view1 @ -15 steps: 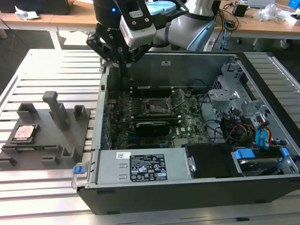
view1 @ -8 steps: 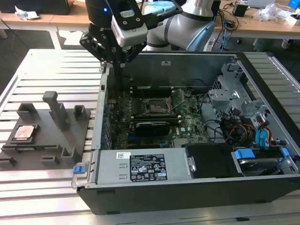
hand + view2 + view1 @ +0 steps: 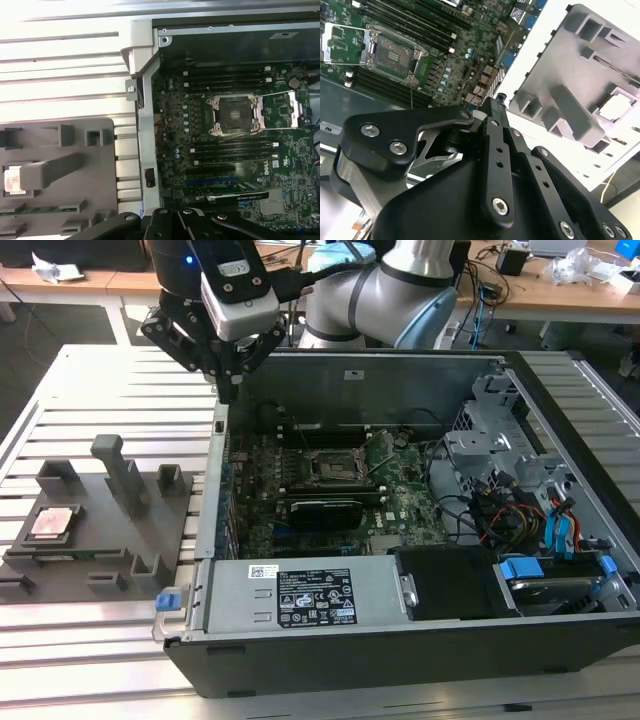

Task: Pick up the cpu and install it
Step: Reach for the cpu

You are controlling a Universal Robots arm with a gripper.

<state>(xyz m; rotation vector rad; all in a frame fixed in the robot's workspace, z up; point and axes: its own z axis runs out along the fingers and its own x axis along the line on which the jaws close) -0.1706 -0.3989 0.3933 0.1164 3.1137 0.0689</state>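
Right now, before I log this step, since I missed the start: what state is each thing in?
cpu: lying flat in the fixture tray, not picked up.
fixture tray: on the table beside the case, holding the cpu.
gripper: shut, empty, above the case's wall.
socket: bracket flipped open, empty.
computer case: on its side, panel off, board exposed.

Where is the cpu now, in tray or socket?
In the tray: the cpu lies flat there; the socket is empty.
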